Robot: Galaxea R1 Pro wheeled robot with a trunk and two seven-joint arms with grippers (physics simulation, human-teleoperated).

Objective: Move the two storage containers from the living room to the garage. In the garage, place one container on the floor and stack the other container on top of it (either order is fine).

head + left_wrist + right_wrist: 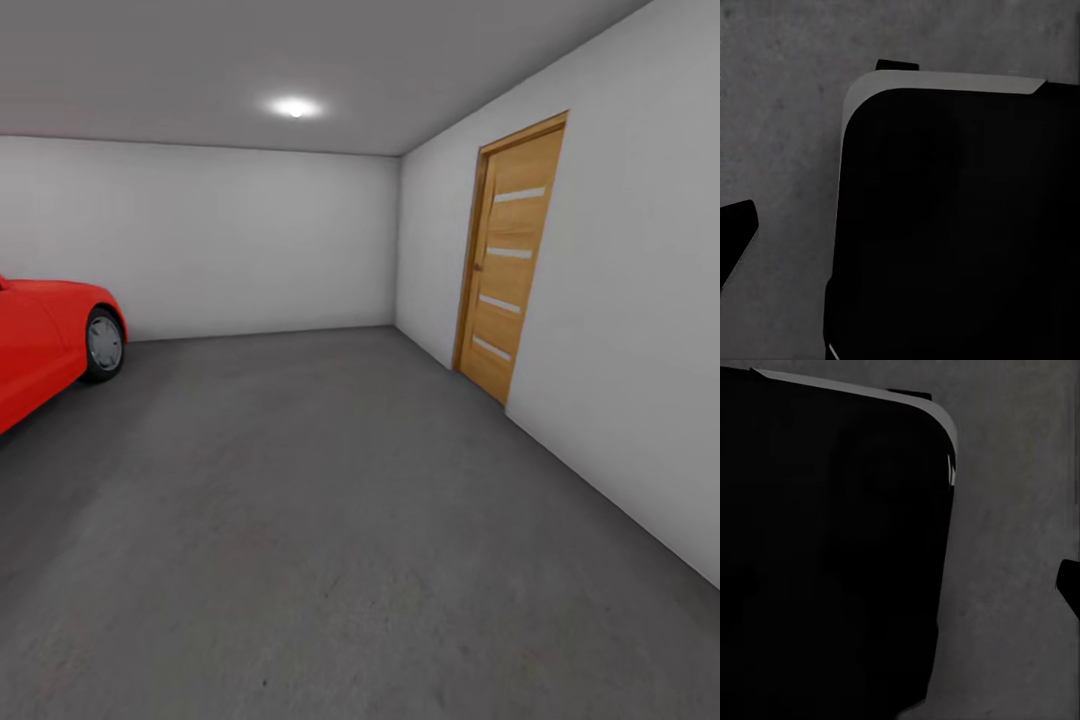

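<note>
Left wrist view: a dark fingertip [736, 229] pokes in at the frame edge; can't tell whether the left gripper is wide or narrow. Beside it sits a big black rounded body w/ a pale grey rim [945, 81], probably part of the robot's base, over grey concrete. Right wrist view: similar black rounded body w/ grey rim [847, 385], and a small dark tip [1069, 581] at the frame edge; right gripper state also can't be told.

Under both cams: the floor [300, 520], dark grey, matte, faintly mottled concrete.

Head view, further out: the garage, bare room w/ plain white walls [230, 240] and a grey ceiling w/ one round lit lamp [295, 106]. On the right wall stands a light-wood door [508, 255] w/ pale horizontal slats, shut. At the left edge is the front of a red car [45, 340], w/ one wheel [104, 343] resting on the concrete near the back wall. Floor stretches wide between car and door.
</note>
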